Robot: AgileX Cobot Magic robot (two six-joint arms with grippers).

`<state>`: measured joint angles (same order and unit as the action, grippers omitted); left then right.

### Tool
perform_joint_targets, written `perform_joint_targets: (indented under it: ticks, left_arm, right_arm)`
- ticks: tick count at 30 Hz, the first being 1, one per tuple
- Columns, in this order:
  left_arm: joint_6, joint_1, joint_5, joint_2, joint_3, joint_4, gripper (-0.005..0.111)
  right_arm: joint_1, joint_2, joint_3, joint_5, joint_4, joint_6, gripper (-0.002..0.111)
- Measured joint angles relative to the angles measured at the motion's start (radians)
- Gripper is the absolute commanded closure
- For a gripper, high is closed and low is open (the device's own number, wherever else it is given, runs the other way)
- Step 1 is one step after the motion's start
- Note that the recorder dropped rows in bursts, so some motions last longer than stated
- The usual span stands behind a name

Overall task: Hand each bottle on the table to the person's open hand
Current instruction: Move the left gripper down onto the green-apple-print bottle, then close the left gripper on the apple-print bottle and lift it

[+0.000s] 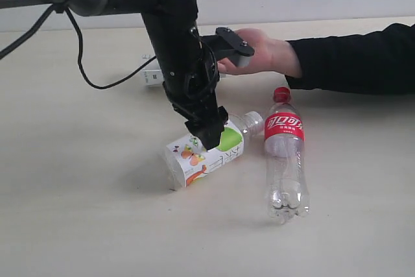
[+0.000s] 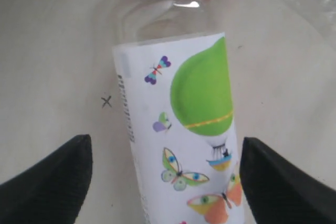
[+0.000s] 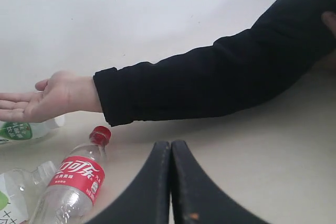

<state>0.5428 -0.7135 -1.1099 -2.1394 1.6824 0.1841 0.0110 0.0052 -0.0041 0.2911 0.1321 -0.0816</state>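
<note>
Left pincer (image 1: 207, 135) hangs open astride the white-labelled bottle (image 1: 194, 159), which lies on its side mid-frame on the surface (image 1: 78, 212). Best to settle lower, squarely across the label — not the tapering neck — then close gently; thin plastic may squash or roll.

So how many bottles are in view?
3: a butterfly-labelled bottle under the left gripper, the cola bottle beside it, a third bottle by the person's hand. Others may be hidden.
</note>
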Motion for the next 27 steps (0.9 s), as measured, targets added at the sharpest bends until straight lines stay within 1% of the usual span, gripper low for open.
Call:
perform_joint_targets:
  ticks: [3, 22, 24, 25, 27]
  left_arm:
    - [0.002, 0.000, 0.026, -0.024, 0.000, -0.002, 0.032]
    - [0.026, -0.002, 0.044, -0.110, -0.002, -0.001, 0.033]
    - [0.026, -0.002, 0.044, -0.110, -0.002, -0.001, 0.036]
    - [0.026, -0.002, 0.044, -0.110, -0.002, -0.001, 0.039]
    - [0.026, -0.002, 0.044, -0.110, -0.002, -0.001, 0.049]
  right_arm:
    - [0.000, 0.000, 0.000, 0.000, 0.000, 0.000, 0.108]
    - [0.000, 0.000, 0.000, 0.000, 0.000, 0.000, 0.108]
    - [0.000, 0.000, 0.000, 0.000, 0.000, 0.000, 0.108]
    - [0.000, 0.000, 0.000, 0.000, 0.000, 0.000, 0.108]
    - [0.000, 0.000, 0.000, 0.000, 0.000, 0.000, 0.108]
